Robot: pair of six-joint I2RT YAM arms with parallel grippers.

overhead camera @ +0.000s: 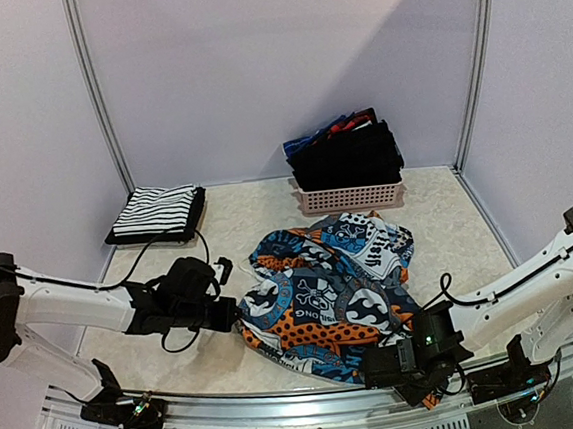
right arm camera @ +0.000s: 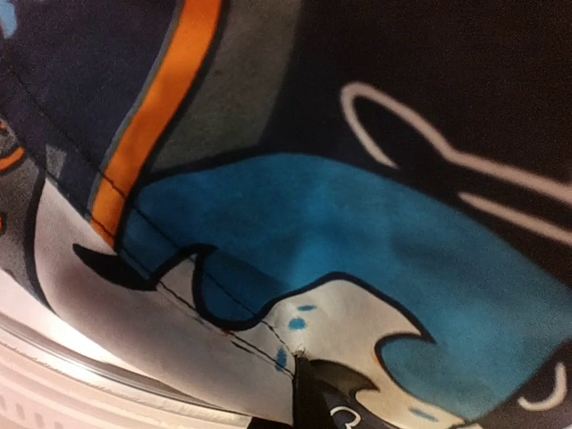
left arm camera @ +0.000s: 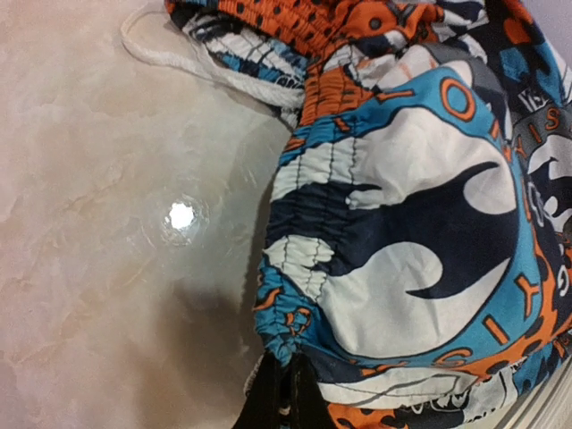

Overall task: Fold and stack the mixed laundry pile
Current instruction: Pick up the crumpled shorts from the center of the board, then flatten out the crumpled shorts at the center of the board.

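- Nearest, lower centre: right claw (overhead camera: pixel 378 367) closed on hem of graphic-print shorts (overhead camera: pixel 323 292).
- Mid-left: left claw (overhead camera: pixel 231 315) shut on gathered waistband, probably to stretch shorts flat on table (overhead camera: pixel 248 228) for folding.
- Upper left: folded striped garment (overhead camera: pixel 156 211), already stacked.

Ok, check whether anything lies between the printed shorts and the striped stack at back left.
No object does. The table between the shorts and the striped stack is bare; only the left gripper, at the shorts' left edge, and its cable sit near that line. The basket stands off right.
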